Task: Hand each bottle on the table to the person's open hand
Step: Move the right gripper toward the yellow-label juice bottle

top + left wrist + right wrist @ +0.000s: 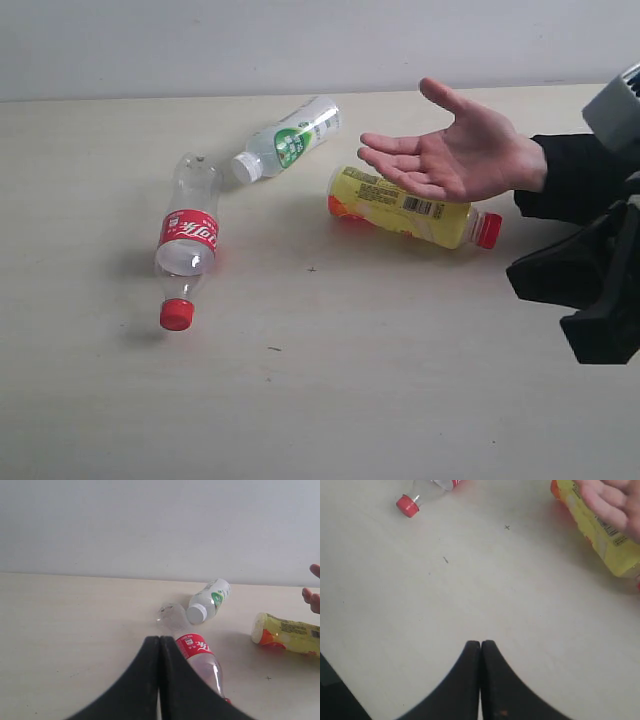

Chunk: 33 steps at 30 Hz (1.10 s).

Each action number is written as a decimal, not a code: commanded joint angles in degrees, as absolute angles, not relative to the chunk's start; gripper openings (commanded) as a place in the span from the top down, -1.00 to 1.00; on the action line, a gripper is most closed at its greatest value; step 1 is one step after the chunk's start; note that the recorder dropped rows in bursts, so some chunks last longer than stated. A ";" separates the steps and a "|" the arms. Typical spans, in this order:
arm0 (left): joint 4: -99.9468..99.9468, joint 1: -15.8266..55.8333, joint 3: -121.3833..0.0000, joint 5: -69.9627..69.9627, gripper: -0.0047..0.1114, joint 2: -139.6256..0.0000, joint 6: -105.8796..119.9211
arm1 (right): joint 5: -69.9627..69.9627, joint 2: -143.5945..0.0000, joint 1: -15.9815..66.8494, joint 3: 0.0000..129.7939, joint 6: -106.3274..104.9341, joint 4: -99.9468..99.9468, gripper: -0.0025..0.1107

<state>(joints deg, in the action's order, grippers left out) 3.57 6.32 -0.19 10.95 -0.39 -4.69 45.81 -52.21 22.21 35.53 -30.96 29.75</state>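
Three bottles lie on their sides on the pale table. A clear bottle with a red label and red cap is at the left. At the back lies a clear white-capped bottle with a green label. The yellow bottle with a red cap rests under the person's open hand, held palm up. My left gripper is shut and empty, held well above the table. Over bare table my right gripper is shut and empty too.
A white wall runs behind the table's far edge. The person's dark sleeve comes in from the right. The right arm's black body shows at the right edge of the exterior view. A few tiny dark specks mark the tabletop.
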 commanded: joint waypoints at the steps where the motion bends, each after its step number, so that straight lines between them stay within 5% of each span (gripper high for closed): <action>1: 3.80 6.18 0.00 10.68 0.92 0.00 -4.64 | 44.63 -51.65 21.99 33.80 -31.87 30.57 0.96; 14: 3.80 6.18 0.00 10.68 0.92 0.00 -4.64 | 42.49 -55.01 21.99 34.43 -40.74 35.13 0.96; 24: 3.80 6.18 0.00 10.68 0.92 0.00 -4.64 | 38.60 -57.66 32.53 33.67 -40.19 35.00 0.96; 33: 3.80 6.18 0.00 10.68 0.92 0.00 -4.64 | 34.37 -55.33 33.68 30.41 -35.17 33.70 0.96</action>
